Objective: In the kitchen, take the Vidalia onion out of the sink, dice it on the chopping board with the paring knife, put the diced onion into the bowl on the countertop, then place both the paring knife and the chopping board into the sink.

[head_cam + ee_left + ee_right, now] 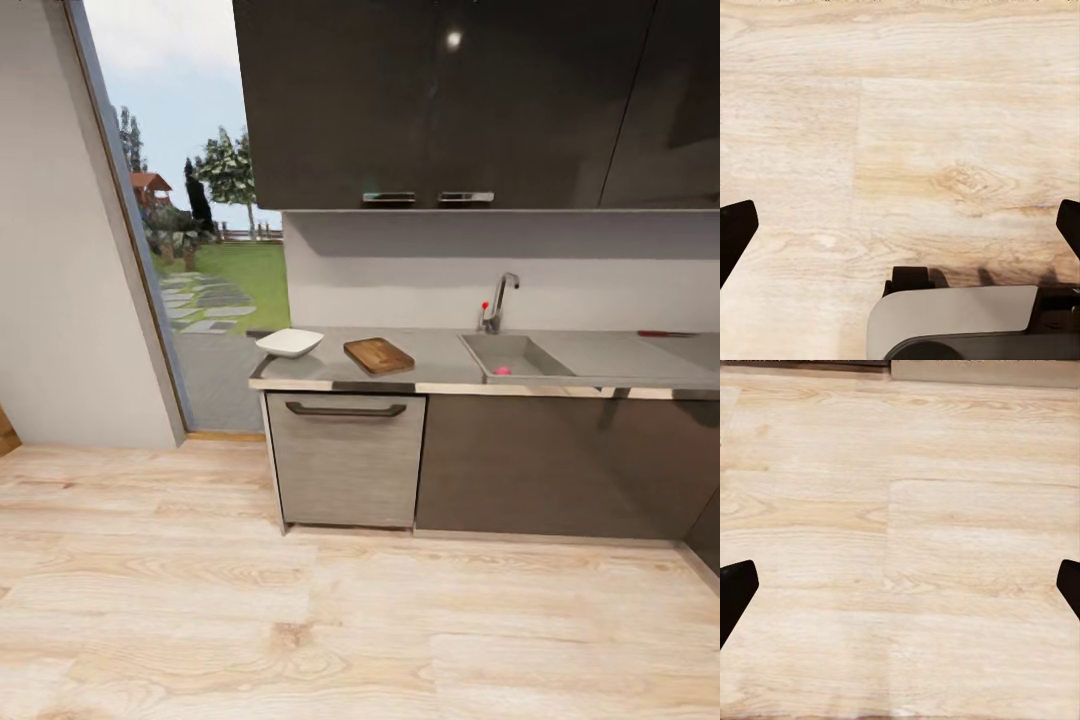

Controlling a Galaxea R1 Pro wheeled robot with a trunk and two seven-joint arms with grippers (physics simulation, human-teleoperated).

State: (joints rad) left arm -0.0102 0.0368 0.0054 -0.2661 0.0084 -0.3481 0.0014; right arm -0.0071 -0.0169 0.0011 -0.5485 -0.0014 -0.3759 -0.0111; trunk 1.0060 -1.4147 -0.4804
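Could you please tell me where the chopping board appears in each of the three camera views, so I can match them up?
Head view: the chopping board lies on the countertop, between the bowl and the sink.
Left wrist view: not in it.
Right wrist view: not in it.
Shared landmark: the pale wooden floor.

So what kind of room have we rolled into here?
A home kitchen, by the look of it: a grey countertop with a sink and chrome tap, dark cabinets above, and a chopping board laid out.
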